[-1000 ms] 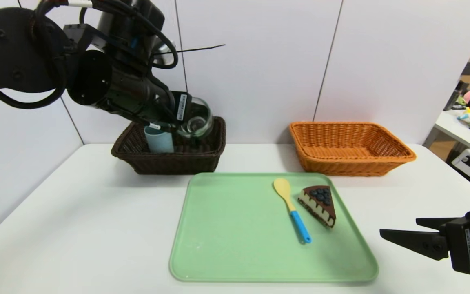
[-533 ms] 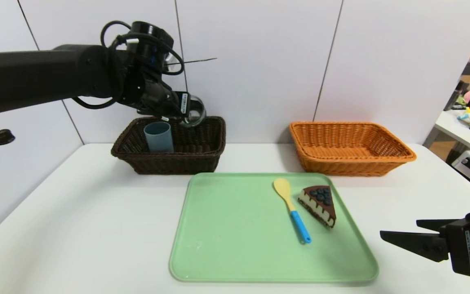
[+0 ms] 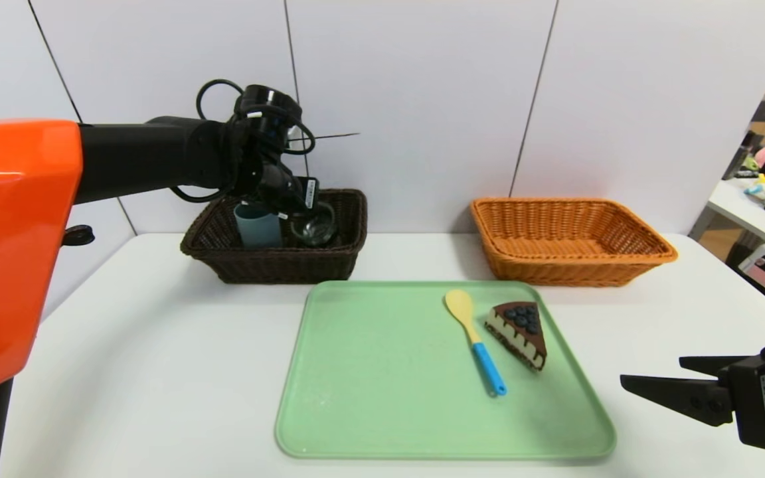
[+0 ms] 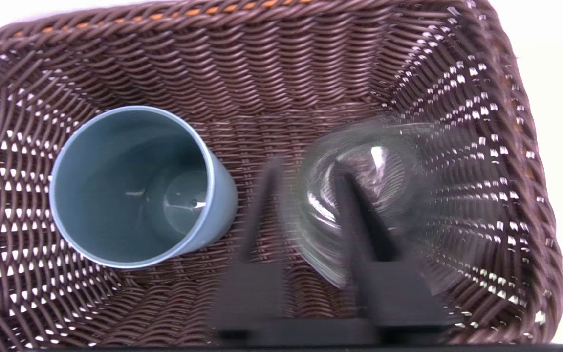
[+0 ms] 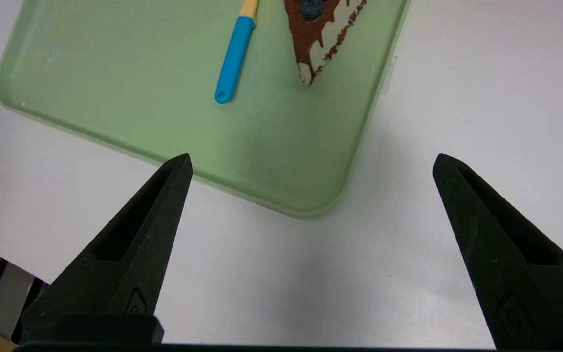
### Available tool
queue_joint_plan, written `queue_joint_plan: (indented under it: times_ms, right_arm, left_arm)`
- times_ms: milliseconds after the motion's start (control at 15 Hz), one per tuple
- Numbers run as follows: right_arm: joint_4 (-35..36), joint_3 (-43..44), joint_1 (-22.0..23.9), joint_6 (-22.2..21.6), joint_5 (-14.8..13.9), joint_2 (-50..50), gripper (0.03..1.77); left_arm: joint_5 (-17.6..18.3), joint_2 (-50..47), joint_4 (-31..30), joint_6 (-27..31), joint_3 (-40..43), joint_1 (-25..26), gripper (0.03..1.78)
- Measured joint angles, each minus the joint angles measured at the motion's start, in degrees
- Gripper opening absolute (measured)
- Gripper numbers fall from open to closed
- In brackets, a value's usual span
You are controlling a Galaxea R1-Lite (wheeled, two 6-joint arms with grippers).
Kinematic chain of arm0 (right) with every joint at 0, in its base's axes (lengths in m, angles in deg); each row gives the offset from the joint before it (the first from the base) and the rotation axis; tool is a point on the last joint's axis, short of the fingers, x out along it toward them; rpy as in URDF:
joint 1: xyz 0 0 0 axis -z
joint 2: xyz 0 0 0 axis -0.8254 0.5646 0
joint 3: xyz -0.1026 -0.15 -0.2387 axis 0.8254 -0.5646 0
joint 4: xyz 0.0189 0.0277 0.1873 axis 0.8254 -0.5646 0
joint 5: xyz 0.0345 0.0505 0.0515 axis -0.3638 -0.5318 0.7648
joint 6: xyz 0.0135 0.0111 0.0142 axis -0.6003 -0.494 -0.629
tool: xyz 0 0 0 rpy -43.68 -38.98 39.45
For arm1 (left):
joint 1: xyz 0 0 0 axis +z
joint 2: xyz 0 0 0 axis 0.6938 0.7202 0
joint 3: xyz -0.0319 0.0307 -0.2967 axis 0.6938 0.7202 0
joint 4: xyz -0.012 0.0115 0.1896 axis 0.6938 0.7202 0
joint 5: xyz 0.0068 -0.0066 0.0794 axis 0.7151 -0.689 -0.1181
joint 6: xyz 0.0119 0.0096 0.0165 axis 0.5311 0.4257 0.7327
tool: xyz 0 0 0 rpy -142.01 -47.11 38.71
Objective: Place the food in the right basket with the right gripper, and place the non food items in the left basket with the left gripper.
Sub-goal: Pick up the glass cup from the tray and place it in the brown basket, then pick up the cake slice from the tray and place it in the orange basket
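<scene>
Clear glass marks the thing in play: a small glass bowl (image 3: pixel 314 227) sits low inside the dark brown basket (image 3: pixel 329 265) at about eleven o'clock from the green tray (image 3: pixel 369 398), just beside a blue-grey cup (image 3: pixel 257 226) that stands upright there. The left gripper (image 3: pixel 303 214) reaches into that basket, its two fingers straddling the bowl's near wall, one inside and one outside; the wrist view is blurred, so I cannot tell whether they pinch the rim or have parted from it. My judgement is that this is the moment of letting go. What remains lies on the tray: a spoon (image 3: pixel 474 342), long axis running from eleven to five o'clock, bowl end far, and a cake slice (image 3: pixel 520 332) just beside it. The right gripper (image 3: pixel 655 378), jaws spread wide and empty, hovers at four o'clock from the tray, nearer the cake than the left arm is. The orange basket (image 3: pixel 648 255) waits at one o'clock.
</scene>
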Motion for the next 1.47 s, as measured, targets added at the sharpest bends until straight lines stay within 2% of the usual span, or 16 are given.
queue_joint_plan:
  times_ms: [200,400,600,800,1067,1267,1467]
  right_arm:
    - [0.0,-0.06,0.0,0.02,-0.02,-0.12,1.7]
    - [0.0,-0.17,0.0,-0.07,0.0,-0.44,1.7]
    - [0.0,-0.2,0.04,-0.02,0.0,-0.56,1.7]
    - [-0.02,-0.17,0.02,0.06,0.0,-0.67,1.7]
    - [-0.02,-0.16,0.0,0.02,-0.02,-0.89,1.7]
    - [0.0,-0.11,0.0,0.06,0.06,-1.16,1.7]
    - [-0.02,-0.16,0.0,0.06,0.09,-1.38,1.7]
  left_arm:
    - [-0.09,0.8,-0.06,-0.06,0.0,0.09,0.89]
    - [-0.11,-0.28,0.17,-0.16,0.05,0.06,1.14]
    - [-0.09,-4.72,1.6,-0.11,0.41,-1.44,1.32]
    - [-0.41,-10.31,4.68,-1.85,1.56,-7.35,1.44]
    - [-0.61,-15.49,5.16,-8.55,7.13,-17.53,1.55]
    - [-0.99,-15.93,5.32,-13.23,12.68,-25.66,1.6]
    - [-3.41,-12.52,5.35,-18.52,15.52,-30.93,1.63]
